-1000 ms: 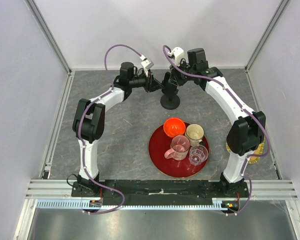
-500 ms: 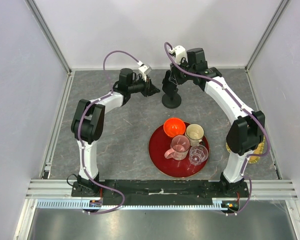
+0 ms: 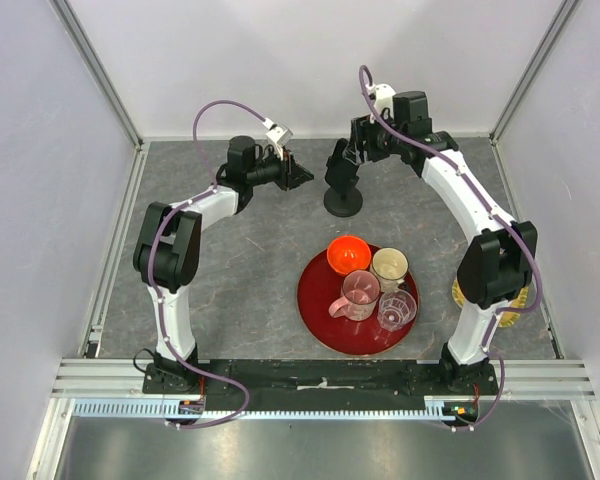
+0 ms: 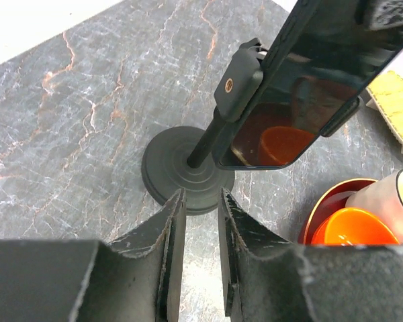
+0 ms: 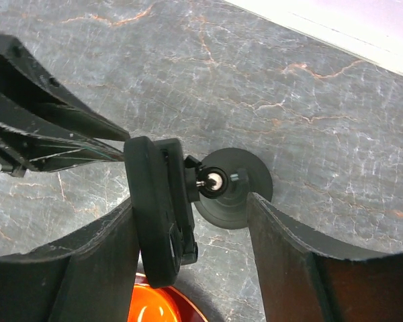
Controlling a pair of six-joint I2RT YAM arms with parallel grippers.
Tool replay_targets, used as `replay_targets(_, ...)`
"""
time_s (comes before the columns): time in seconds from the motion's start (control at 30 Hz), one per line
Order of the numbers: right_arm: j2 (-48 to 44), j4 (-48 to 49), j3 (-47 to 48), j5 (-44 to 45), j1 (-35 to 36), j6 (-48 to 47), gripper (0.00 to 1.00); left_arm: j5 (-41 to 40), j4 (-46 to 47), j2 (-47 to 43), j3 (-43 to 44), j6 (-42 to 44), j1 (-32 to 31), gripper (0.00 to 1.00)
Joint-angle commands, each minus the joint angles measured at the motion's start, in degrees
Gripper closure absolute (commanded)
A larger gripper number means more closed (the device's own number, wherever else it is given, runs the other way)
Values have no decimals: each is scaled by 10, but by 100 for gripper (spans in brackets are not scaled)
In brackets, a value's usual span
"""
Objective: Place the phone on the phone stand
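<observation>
While the phone [image 4: 309,74] sits clamped in the cradle [image 4: 238,82] at the top of the phone stand [image 4: 188,171], neither arm holds it. It leans at a tilt, its glossy face mirroring the red and orange of the dishes below. The thin post runs down from the cradle to the round disc base, which rests flat on the grey marbled bench [image 3: 230,260] towards the far wall.

The left gripper [image 4: 201,198] hangs to the left of the stand, apart from it and pointing at its base. Its jaws stand only a narrow slit apart, with bare bench showing through the gap and nothing between them. The right gripper [image 5: 191,204] hovers above the stand from the other side, its jaws spread wide. In the right wrist view the phone shows edge-on between the two fingers [image 5: 94,268], close against the left-hand one, but I cannot tell whether that finger touches it. The other finger is clear of the phone.

Nearer the arm bases, a round red tray [image 3: 320,310] lies on the bench, well apart from the stand. It carries an orange bowl [image 3: 349,254], a beige cup [image 3: 389,268], a pink mug [image 3: 360,292] and a clear glass [image 3: 397,310]. A yellow textured object [image 3: 521,298] lies beside the right arm, partly hidden by it.
</observation>
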Motion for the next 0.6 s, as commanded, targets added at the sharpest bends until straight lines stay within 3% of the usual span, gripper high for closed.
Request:
replay_targets(0.0, -14, 24, 4, -13, -13, 34, 32, 10, 44, -32, -8, -19, -2, 68)
replay_targets(0.57, -32, 50, -39, -128, -39, 6, 49, 31, 79, -30, -15, -50, -2, 63)
